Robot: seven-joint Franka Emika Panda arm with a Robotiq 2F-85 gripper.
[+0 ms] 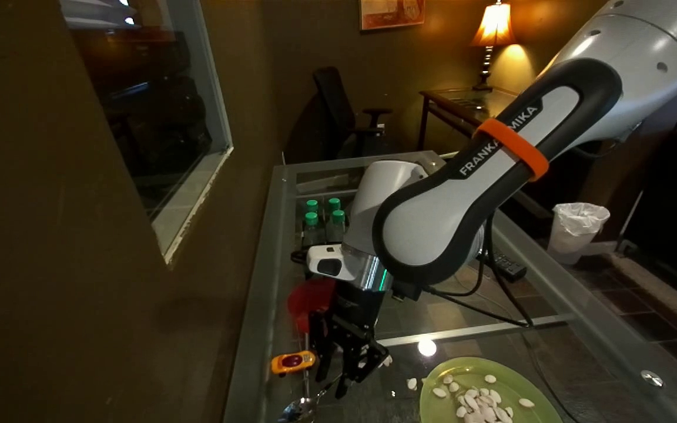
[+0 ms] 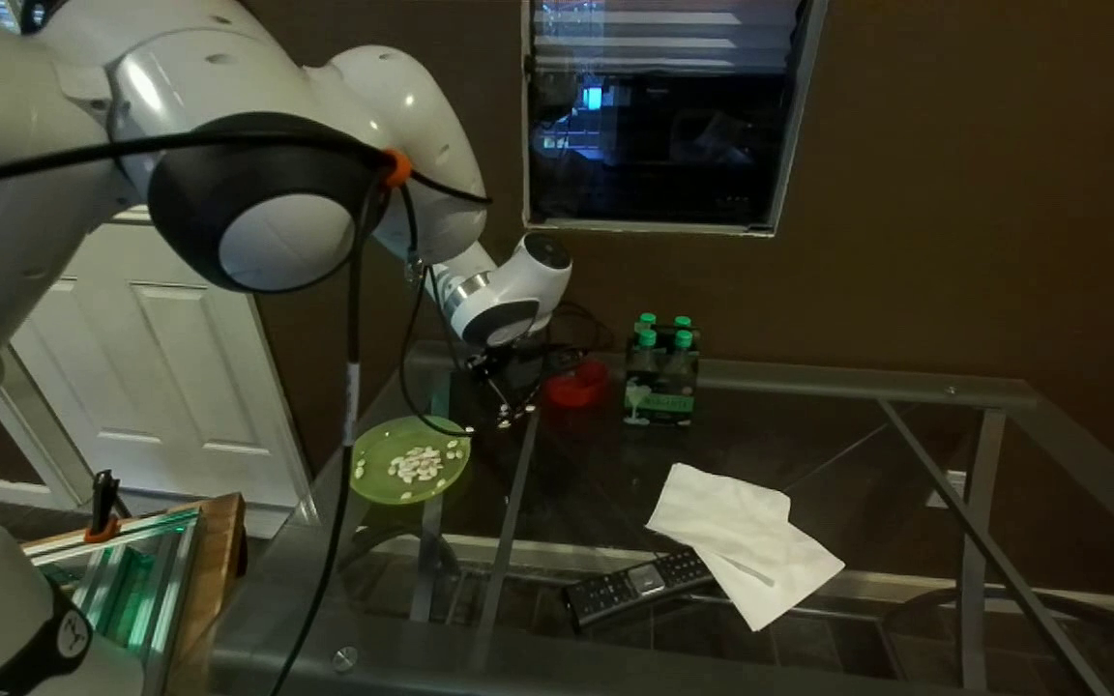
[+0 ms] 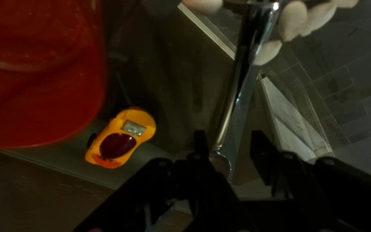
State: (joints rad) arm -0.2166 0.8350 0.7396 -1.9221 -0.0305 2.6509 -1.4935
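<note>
With pincer (image 3: 229,133) apart, centre on the spoon (image 3: 237,77) before squeezing gently; steer clear of the car (image 3: 121,138) at left.

I counted four green-capped bottles (image 1: 337,228), one remote control (image 2: 615,588), one green plate (image 1: 518,382), one yellow toy car (image 3: 121,138) and one metal spoon (image 3: 244,61).

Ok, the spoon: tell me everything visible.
The spoon is shiny, metal-looking: handle narrowing to a slim neck, bowl partly hidden by the tool in the wrist view. It appears to lie on the glass table, bowl end nearer the wall. White pieces sit by the handle; contact unclear. Its neck shows between the tool's open fingers, no grip visible.
</note>
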